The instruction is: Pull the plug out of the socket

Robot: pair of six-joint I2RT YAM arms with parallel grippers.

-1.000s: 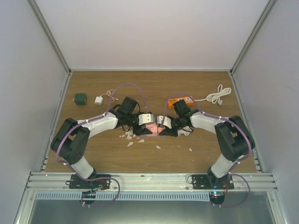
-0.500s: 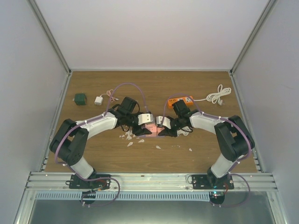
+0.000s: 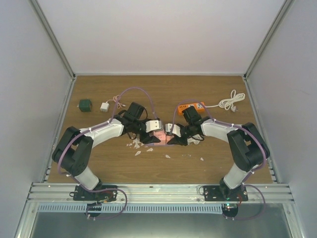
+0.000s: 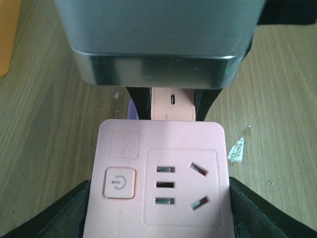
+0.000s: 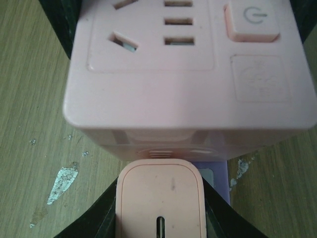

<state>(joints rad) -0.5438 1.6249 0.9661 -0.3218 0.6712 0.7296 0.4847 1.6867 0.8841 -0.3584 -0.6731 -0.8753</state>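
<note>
We have one socket [image 4: 158,183] at mid-table, gripped by our left gripper [image 3: 154,130], jaws half spread; our right gripper [image 3: 171,133] is clamped on the one plug [image 5: 159,206], butted against the socket's side.

Soft, even light fills the overhead view, leaving only faint shadows on the wooden table [image 3: 119,166]. Both wrist views are bright (the pink socket [image 4: 158,178] looks slightly washed out), and the grey casing [image 4: 158,44] nearest the left lens is blurred, with a dull sheen.
</note>
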